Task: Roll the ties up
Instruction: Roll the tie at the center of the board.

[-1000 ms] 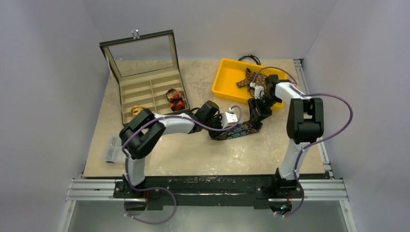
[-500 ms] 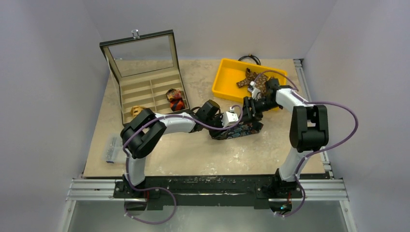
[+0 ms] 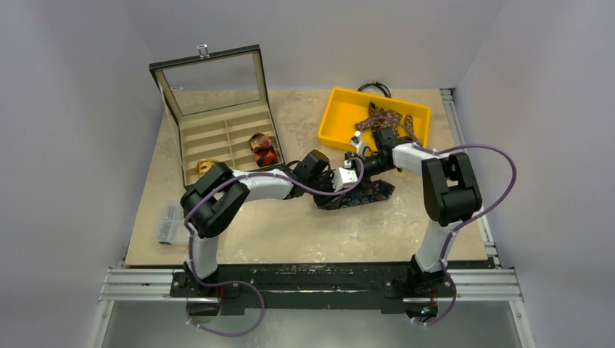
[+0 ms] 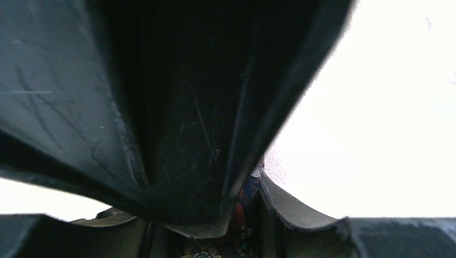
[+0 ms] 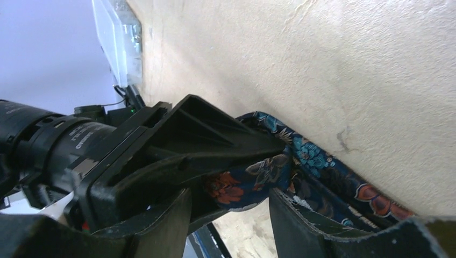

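From above: the case (image 3: 190, 148) stands open with its lid up. A red coil (image 3: 262, 149) sits in a right-hand compartment and a tan coil (image 3: 206, 165) in the near-left one. The tray (image 3: 335, 119) holds a brown tie (image 3: 386, 117). The navy tie (image 3: 371, 194) lies on the table (image 3: 290, 232) in front of the tray. My left claw (image 3: 357, 183) and right claw (image 3: 365, 166) meet over its left end.

Left wrist: mostly dark, close surfaces against glare. A bit of navy tie (image 4: 240, 223) shows low down between my fingers.

Right wrist: my left claw (image 5: 253, 166) is pinched on a raised fold of the navy tie (image 5: 312, 161), and the rest trails along the table (image 5: 349, 70). My right claw (image 5: 231, 215) is spread, one finger (image 5: 161, 231) either side of that fold, gripping nothing.
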